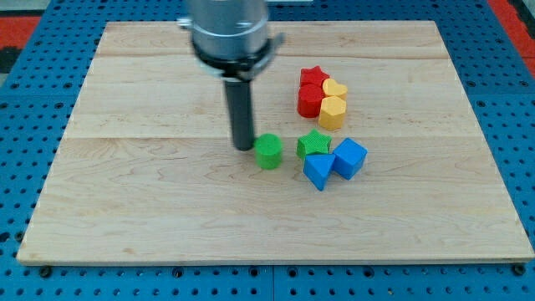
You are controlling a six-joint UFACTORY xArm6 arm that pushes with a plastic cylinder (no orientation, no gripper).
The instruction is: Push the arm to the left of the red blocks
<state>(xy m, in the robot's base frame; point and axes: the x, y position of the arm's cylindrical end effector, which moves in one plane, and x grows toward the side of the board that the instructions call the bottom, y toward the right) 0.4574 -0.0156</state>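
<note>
Two red blocks stand right of centre on the wooden board: a red star (313,77) and, just below it, a red rounded block (310,100). A yellow heart (335,88) and a yellow hexagon block (332,112) touch them on the right. My tip (243,147) rests on the board at the centre, well left of and below the red blocks, just left of a green round block (268,152).
A green star (313,145) lies right of the green round block. Two blue blocks (318,170) (349,158) sit below and right of it. The wooden board (125,192) lies on a blue pegboard surface.
</note>
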